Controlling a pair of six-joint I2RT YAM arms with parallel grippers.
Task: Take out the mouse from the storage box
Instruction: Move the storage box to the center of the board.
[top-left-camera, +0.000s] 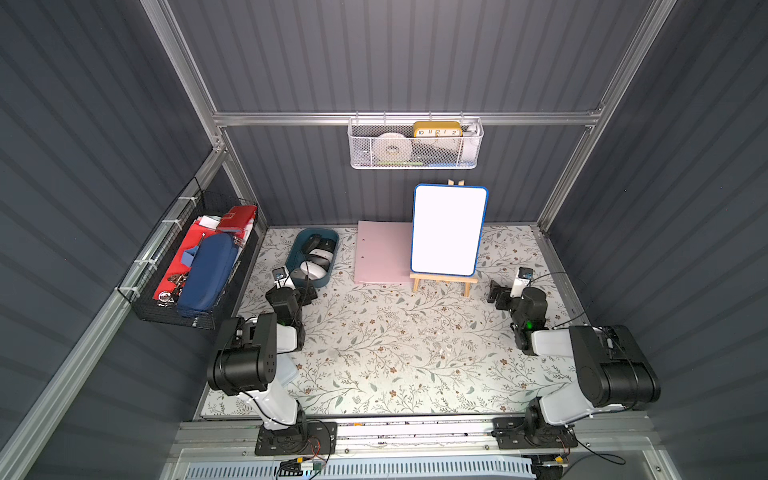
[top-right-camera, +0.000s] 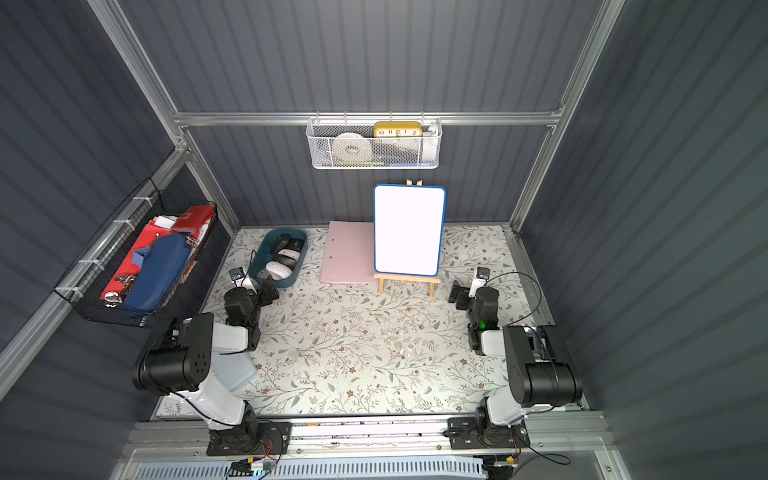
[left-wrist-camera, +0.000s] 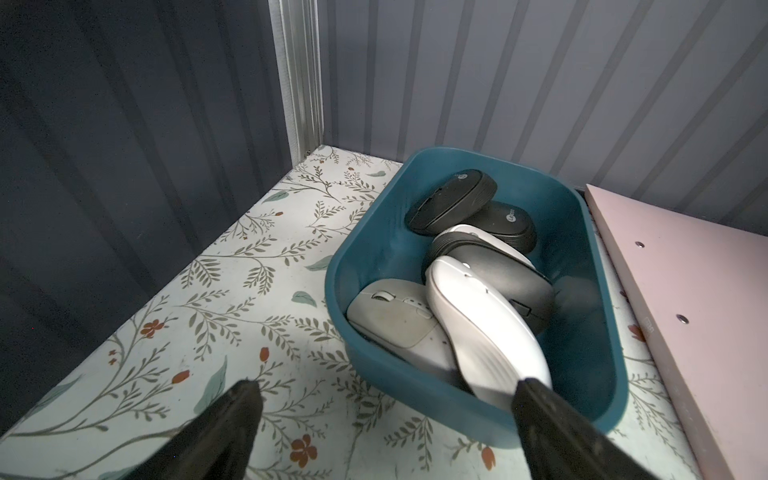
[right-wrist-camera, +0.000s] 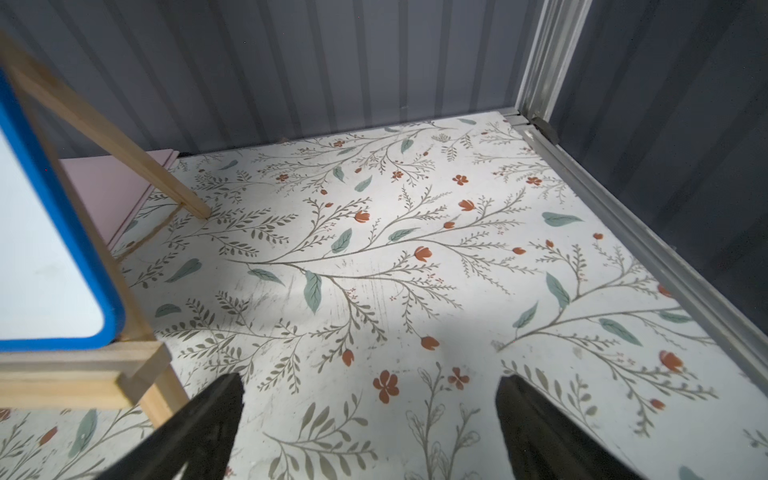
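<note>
A: Nearer to the white mouse (left-wrist-camera: 486, 324)?
B: Clearly the left hand (left-wrist-camera: 388, 388): wide open, holding nothing, at near rim of the storage box (left-wrist-camera: 582, 257).
A: And lying how?
B: On top of the pile inside, long axis pointing away from it. Well apart, the right hand (right-wrist-camera: 370, 386), open, empty.

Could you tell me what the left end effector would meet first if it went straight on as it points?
Probably the near rim of the teal storage box, which lies between the tips of the open left end effector, with the white mouse just beyond; depth is unclear.
</note>
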